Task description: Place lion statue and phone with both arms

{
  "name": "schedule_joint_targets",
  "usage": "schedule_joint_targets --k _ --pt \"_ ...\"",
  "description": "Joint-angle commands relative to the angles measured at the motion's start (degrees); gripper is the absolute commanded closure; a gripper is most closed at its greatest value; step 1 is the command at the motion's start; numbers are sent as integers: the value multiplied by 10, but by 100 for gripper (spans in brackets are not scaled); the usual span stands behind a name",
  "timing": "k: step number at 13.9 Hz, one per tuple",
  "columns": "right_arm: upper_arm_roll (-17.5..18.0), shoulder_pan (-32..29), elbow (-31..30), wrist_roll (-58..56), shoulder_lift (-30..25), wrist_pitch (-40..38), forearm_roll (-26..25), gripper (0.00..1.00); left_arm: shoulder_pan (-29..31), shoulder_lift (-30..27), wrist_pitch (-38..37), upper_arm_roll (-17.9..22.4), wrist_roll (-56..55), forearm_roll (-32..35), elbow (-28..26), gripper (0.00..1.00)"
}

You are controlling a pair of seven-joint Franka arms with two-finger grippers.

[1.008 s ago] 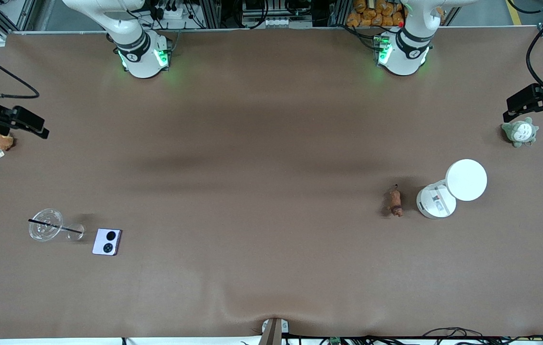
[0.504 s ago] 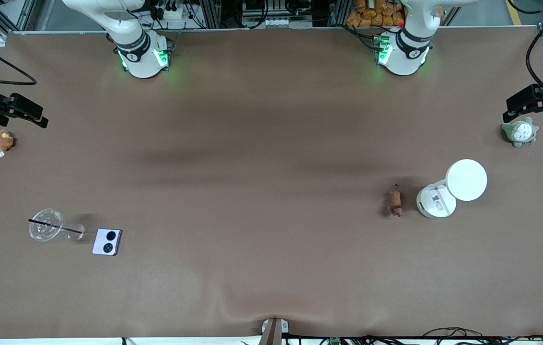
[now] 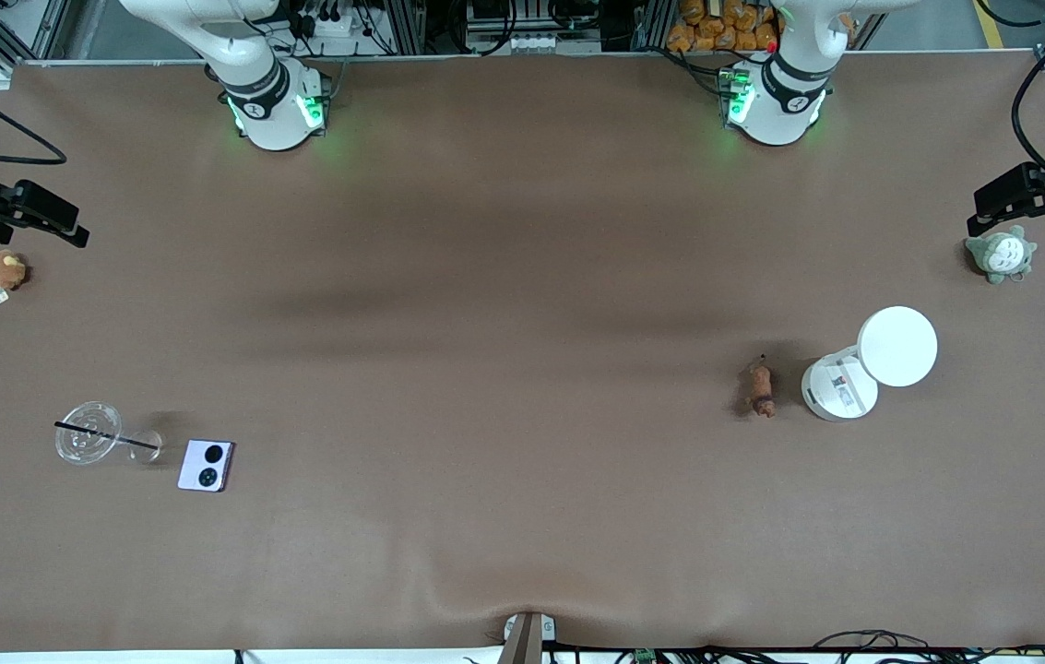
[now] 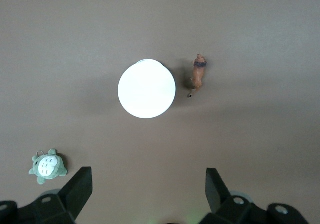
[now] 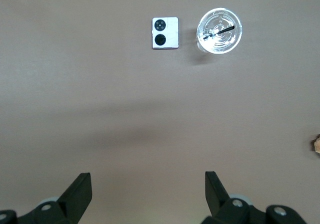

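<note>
The phone (image 3: 206, 465) lies flat on the table (image 3: 522, 516) toward the right arm's end, nearest the front camera of all the things here, its two black camera circles facing up. Just beside it, toward that same end of the table, stands a clear cup (image 3: 89, 444) with a dark straw across its lid. The lion statue (image 3: 760, 389) lies toward the left arm's end, a little farther from the camera than the phone, just beside a white round container (image 3: 840, 387) whose lid (image 3: 896, 346) leans off it. Farther again, a grey-white plush toy (image 3: 1000, 254) sits at the left arm's edge of the table, and a brown plush toy (image 3: 2, 270) with a tag sits at the right arm's edge.

The left gripper (image 4: 147, 191) hangs high over the table edge by the grey-white toy, fingers spread wide and empty. The right gripper (image 5: 147, 191) hangs over the edge by the brown toy, likewise spread and empty. Neither thing is yet picked up.

The likely trouble: the lion is tiny and close against the container, so a descending finger could knock the container or roll the lion away. The phone is thin and flat, so fingers may slide off its edges, or nudge the cup and tip it
</note>
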Motion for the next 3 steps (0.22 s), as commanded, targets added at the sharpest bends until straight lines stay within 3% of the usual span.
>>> schedule_joint_targets --k 1,3 --pt "-5 1 2 -5 -5 -5 5 0 0 6 -3 0 0 -7 11 0" --pt "-5 -6 2 -5 -5 -15 6 0 0 6 -3 0 0 -7 11 0"
